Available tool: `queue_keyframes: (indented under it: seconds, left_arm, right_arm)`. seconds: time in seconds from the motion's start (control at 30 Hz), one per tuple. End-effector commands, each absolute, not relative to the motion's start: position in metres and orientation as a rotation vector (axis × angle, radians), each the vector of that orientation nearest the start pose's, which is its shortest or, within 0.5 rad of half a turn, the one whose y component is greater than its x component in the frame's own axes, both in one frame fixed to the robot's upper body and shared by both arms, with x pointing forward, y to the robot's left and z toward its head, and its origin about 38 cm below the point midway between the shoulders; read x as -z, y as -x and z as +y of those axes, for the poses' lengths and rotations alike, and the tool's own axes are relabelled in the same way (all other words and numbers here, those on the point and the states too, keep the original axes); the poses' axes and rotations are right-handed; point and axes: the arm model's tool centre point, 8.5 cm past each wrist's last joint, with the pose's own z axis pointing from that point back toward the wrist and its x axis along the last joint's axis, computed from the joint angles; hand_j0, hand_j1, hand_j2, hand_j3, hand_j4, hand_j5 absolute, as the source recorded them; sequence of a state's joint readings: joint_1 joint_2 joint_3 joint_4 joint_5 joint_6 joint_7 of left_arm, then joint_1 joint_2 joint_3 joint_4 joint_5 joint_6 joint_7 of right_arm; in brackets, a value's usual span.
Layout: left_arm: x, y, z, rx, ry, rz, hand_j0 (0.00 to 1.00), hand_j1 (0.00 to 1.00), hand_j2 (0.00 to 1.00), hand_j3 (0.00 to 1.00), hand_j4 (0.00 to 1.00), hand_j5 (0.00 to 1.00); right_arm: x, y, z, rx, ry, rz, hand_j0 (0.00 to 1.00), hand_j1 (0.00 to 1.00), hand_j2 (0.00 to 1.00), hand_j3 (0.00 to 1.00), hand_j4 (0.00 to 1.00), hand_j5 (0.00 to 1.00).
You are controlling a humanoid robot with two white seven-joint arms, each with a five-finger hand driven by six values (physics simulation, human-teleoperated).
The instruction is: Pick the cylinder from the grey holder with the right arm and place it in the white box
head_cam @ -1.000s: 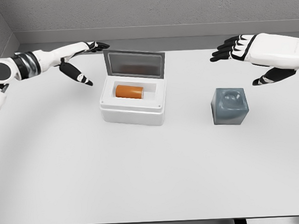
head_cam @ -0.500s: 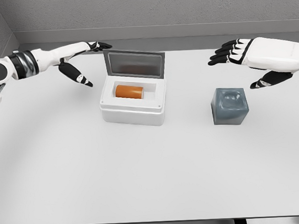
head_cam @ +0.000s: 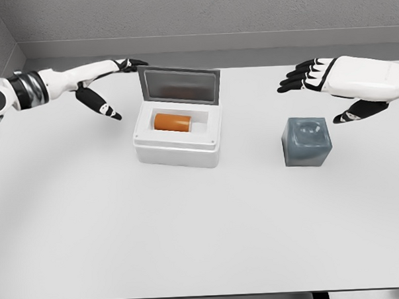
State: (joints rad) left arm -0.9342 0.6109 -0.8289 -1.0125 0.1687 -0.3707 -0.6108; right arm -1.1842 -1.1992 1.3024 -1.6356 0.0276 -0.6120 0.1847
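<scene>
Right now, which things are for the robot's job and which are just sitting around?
For the job: the orange cylinder, lying in the white box with its lid up; the grey holder; the right hand, open above the holder.

Just there: the left hand, open beside the box; the white table.

White table (head_cam: 190, 229) bears white box (head_cam: 178, 145), grey holder (head_cam: 306, 142).

The white box (head_cam: 178, 148) at centre left looked like smooth matt plastic, its raised lid (head_cam: 179, 86) panel a dull grey. The orange cylinder (head_cam: 172, 121) inside had a soft sheen. The grey holder (head_cam: 306, 142) appeared glossy, faintly translucent. The table (head_cam: 203, 229) was matt white.
</scene>
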Motion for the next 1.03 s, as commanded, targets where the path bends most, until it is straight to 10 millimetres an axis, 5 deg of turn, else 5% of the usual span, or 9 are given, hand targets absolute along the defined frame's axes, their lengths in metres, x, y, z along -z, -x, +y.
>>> queue_keyframes:
  seconds: [0.0,0.5,0.8,1.0]
  left_arm:
    - [-0.227,-0.522,0.283,1.494,-0.019,-1.458,1.0,1.0,1.0,1.0,1.0,1.0]
    - [-0.228,-0.514,0.3,1.476,-0.027,-1.457,1.0,1.0,1.0,1.0,1.0,1.0]
    - [-0.208,-0.507,0.402,1.23,-0.144,-1.366,1.0,1.0,1.0,1.0,1.0,1.0]
    - [-0.205,-0.505,0.411,1.21,-0.153,-1.354,1.0,1.0,1.0,1.0,1.0,1.0]
  right_arm:
    - [-0.313,-0.4,-0.321,2.824,-0.477,2.242,1.0,1.0,1.0,1.0,1.0,1.0]
    - [-0.315,-0.4,-0.321,2.82,-0.479,2.241,1.0,1.0,1.0,1.0,1.0,1.0]
    - [-0.313,-0.399,-0.321,2.822,-0.473,2.241,1.0,1.0,1.0,1.0,1.0,1.0]
    - [-0.312,-0.399,-0.322,2.827,-0.474,2.241,1.0,1.0,1.0,1.0,1.0,1.0]
